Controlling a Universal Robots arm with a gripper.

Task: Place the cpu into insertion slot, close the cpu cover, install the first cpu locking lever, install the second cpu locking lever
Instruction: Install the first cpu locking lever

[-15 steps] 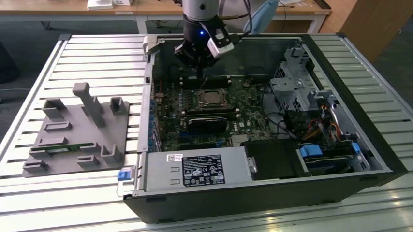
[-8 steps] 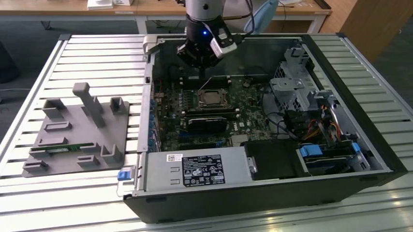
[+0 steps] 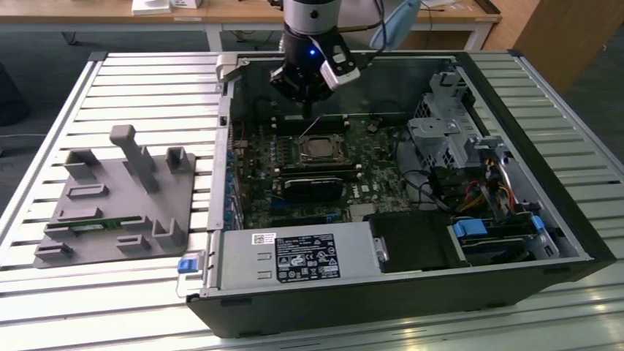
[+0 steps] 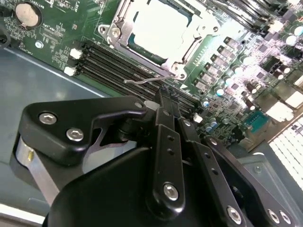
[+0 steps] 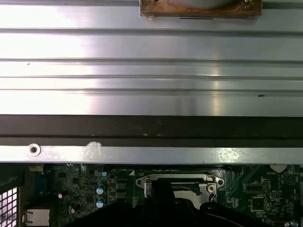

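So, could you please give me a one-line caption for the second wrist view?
Gripper above the motherboard, near a wire locking lever; the cpu sits under the lowered cpu cover.

The case stands open above the insertion slot (image 3: 320,148). Memory slots (image 4: 118,61) lie just beside it. The drive cage (image 3: 443,131) rises well apart on the exterior view's right.

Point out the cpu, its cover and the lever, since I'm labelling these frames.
cpu (image 4: 158,26), second wrist view, middle of its pale metal top.
cover (image 4: 191,49), second wrist view, a side bar of the silver frame.
lever (image 4: 142,81), second wrist view, its thin wire arm.
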